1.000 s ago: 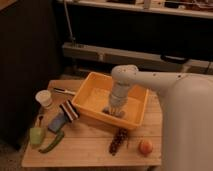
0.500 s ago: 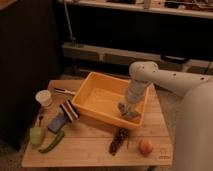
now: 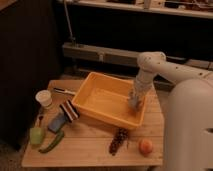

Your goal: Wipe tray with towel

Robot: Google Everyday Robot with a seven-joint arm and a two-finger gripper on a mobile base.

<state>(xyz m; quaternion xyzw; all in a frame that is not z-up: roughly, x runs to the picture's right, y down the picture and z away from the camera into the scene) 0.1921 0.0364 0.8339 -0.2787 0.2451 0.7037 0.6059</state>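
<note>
From where I stand there is only the one camera view, looking down at the wooden table [image 3: 95, 150]. The yellow tray [image 3: 102, 97] sits near the middle, turned at an angle, with its open side up and its floor bare, which leaves it ready for wiping. The arm comes in from the right and bends down, so the end effector [image 3: 134, 102] hangs inside the tray at its right end, close against the far right wall and well above the floor. That is probably the end of a stroke. The end effector is clenched. I cannot pick out the towel as a separate thing; if it is held, it is bunched under the tip.

The rest is kept off to the sides, out of the arm's way:
- a white cup [image 3: 44, 98] at the left
- a striped sponge [image 3: 69, 110] just beside the tray's near-left corner
- a green pepper [image 3: 52, 143] at the front left
- a dark bunch of grapes [image 3: 118, 141] and an orange fruit [image 3: 145, 146] in front
</note>
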